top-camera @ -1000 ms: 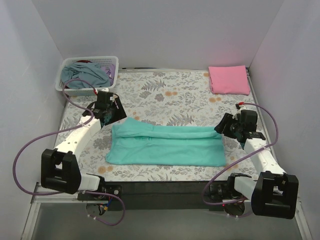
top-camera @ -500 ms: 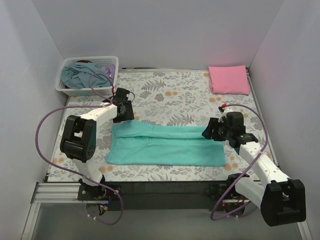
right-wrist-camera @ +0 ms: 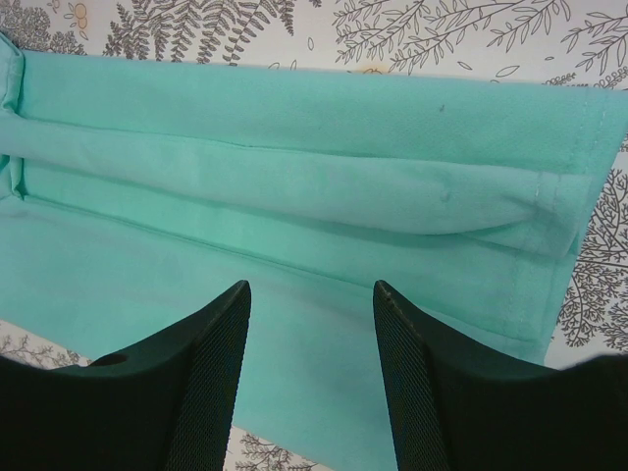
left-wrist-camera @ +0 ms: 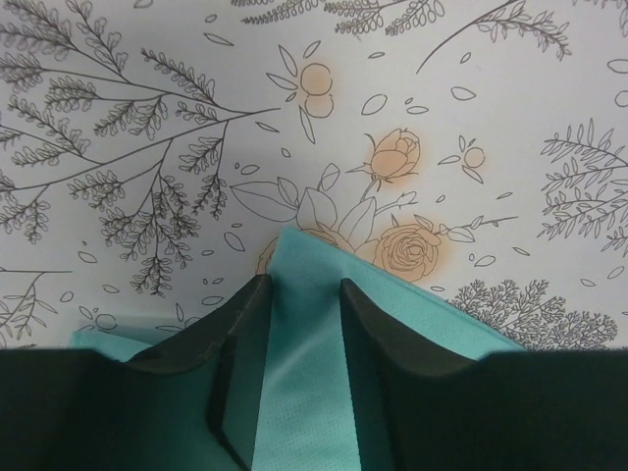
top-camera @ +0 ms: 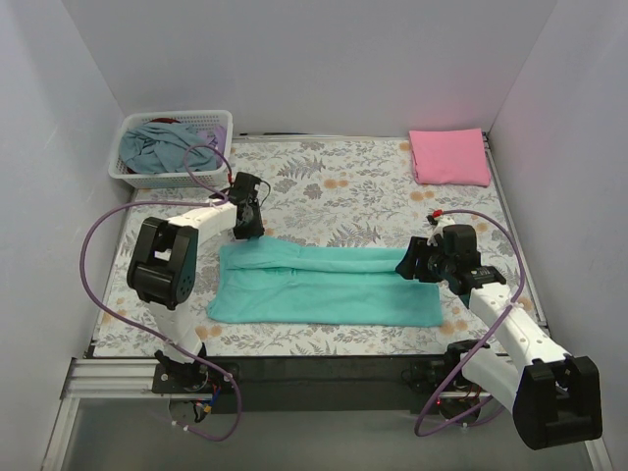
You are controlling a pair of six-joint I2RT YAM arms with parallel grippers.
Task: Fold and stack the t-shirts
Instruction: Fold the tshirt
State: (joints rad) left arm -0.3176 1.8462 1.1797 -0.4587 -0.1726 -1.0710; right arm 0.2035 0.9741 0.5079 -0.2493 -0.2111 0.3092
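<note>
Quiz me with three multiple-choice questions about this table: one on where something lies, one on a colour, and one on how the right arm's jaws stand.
1. Where on the table is the pink t-shirt?
A. near left corner
B. far right corner
C. dead centre

2. What colour is the t-shirt spread out in the middle of the table?
A. pink
B. white
C. teal-green

3. How do the right jaws stand?
A. open over the middle t-shirt
B. shut on the pink t-shirt
C. shut on nothing, off the table's edge

Answers:
1 B, the top view shows it folded against the far right corner.
2 C, the teal-green t-shirt lies there, folded lengthwise.
3 A, the right wrist view shows them wide apart with teal cloth beneath.
</note>
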